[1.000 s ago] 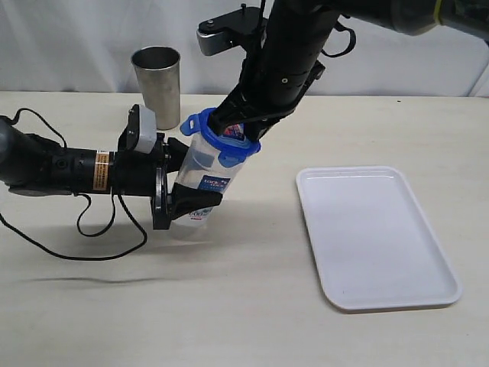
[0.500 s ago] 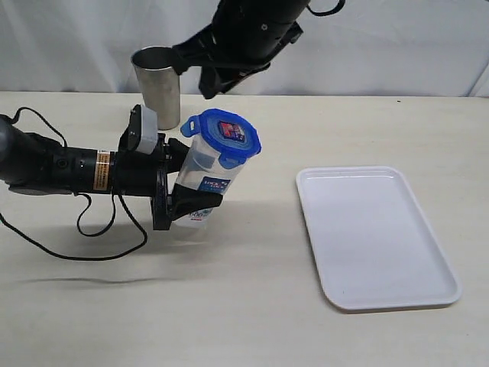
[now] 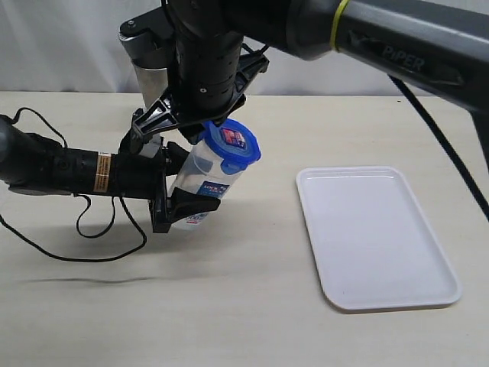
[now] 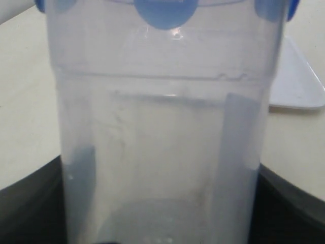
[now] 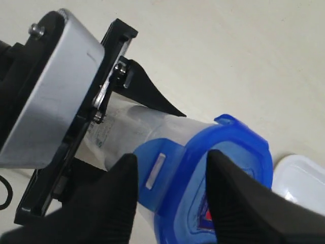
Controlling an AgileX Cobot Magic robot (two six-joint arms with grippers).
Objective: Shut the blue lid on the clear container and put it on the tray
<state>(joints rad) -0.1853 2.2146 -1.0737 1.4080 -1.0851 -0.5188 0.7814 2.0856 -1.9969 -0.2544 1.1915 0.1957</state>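
Now the right claw (image 5: 171, 161) has come back down from high up. It hangs right at the blue lid (image 3: 231, 143), with its two black fingers apart and one lid flap between them. The left claw (image 3: 183, 200) has not moved. It is clamped on the clear container (image 3: 205, 172), which leans to the right in the middle left of the frame with the lid on top. The tray (image 3: 378, 229) lies flat in the lower right, well apart, with bare pale surface (image 3: 252, 306) in between. The lid is round and bright blue. The container is see-through plastic. The tray is white, with round corners and a low rim.
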